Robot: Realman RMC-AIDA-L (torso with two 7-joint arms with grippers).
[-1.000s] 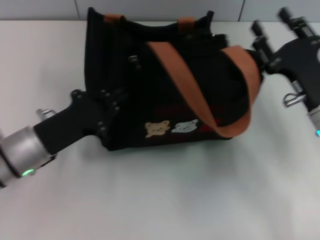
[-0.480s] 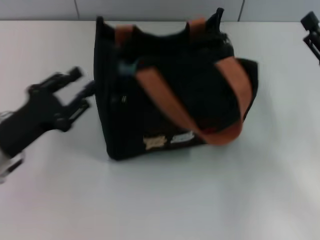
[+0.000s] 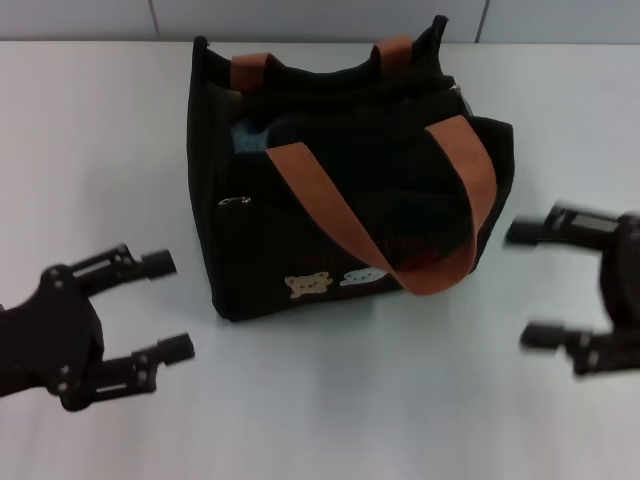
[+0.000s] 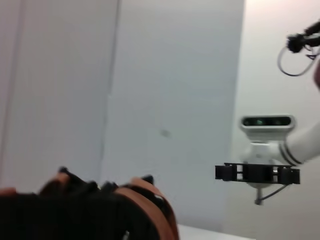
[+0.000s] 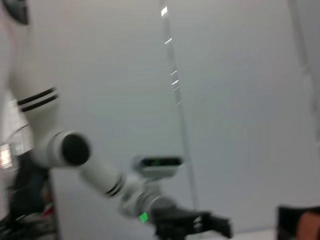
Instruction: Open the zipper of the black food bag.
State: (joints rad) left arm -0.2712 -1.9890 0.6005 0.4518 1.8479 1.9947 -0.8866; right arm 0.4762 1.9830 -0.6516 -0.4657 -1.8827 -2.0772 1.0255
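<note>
While hovering wide open beside the bag, the left gripper [image 3: 165, 305] is touching nothing; the black food bag [image 3: 340, 190] is sitting centre-table, its zipper [image 3: 455, 92] seemingly already parted, and the right gripper [image 3: 530, 285] is moving, open too.

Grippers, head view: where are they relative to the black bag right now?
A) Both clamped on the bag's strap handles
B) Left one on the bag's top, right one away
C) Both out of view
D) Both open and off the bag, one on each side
D: the left gripper and right gripper hover open above the table either side of the black bag, touching nothing.
</note>
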